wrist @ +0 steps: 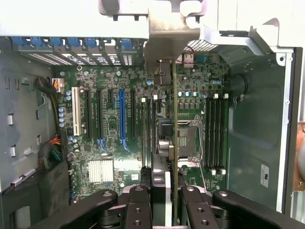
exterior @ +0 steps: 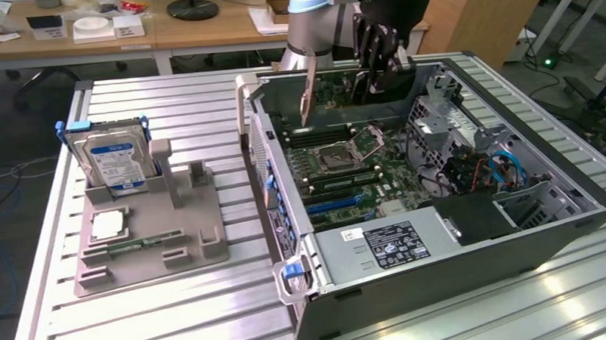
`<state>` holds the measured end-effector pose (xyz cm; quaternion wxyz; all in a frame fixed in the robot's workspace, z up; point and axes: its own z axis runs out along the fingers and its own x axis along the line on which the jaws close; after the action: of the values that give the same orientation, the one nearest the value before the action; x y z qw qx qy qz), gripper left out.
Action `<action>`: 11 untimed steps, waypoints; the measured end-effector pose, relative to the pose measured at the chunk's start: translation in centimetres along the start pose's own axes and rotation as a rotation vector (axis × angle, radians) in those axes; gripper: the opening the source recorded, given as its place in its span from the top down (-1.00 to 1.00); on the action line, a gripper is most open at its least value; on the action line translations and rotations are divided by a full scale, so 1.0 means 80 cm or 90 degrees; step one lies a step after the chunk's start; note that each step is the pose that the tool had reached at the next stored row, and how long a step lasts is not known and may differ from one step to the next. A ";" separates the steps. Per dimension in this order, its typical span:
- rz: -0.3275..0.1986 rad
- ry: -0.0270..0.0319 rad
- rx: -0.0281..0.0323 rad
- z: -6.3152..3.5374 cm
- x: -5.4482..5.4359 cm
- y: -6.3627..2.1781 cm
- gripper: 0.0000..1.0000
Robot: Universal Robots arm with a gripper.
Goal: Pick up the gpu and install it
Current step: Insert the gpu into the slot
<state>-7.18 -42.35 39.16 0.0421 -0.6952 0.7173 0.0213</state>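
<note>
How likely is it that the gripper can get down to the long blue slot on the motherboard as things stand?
Probably yes: the case lies open, the gripper hangs above the motherboard holding the gpu, and nothing seems to cover the blue slot.

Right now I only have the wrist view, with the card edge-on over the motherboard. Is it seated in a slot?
Observer: Apparently not. In the exterior view the tool holds the gpu upright at the far end of the case, its lower edge seemingly above the board.
Operator: Which way is the bracket?
Observer: The bracket strip hangs at the card's end toward the exterior view's left.
Operator: What sits outside the case?
Observer: A hard drive stands upright in a grey fixture, on the exterior view's left of the case.
</note>
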 end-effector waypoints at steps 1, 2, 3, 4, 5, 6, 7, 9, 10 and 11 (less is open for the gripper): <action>0.000 -0.0001 0.0000 0.001 0.000 0.000 0.44; 0.000 0.0000 0.0000 0.001 0.000 0.000 0.44; 0.000 0.0000 0.0000 0.002 0.000 0.000 0.44; 0.000 0.0000 0.0000 0.002 0.000 0.000 0.44; 0.000 0.0000 0.0000 0.003 0.000 0.000 0.44; 0.000 0.0000 0.0000 0.003 0.000 0.000 0.44; 0.000 0.0000 0.0000 0.004 0.000 0.000 0.44; 0.000 0.0000 0.0000 0.005 0.000 0.000 0.44; 0.000 -0.0001 0.0000 0.005 0.000 0.000 0.44; 0.000 0.0000 0.0000 0.006 0.001 0.000 0.44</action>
<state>-7.18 -42.35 38.70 0.0421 -0.6952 0.7173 0.0213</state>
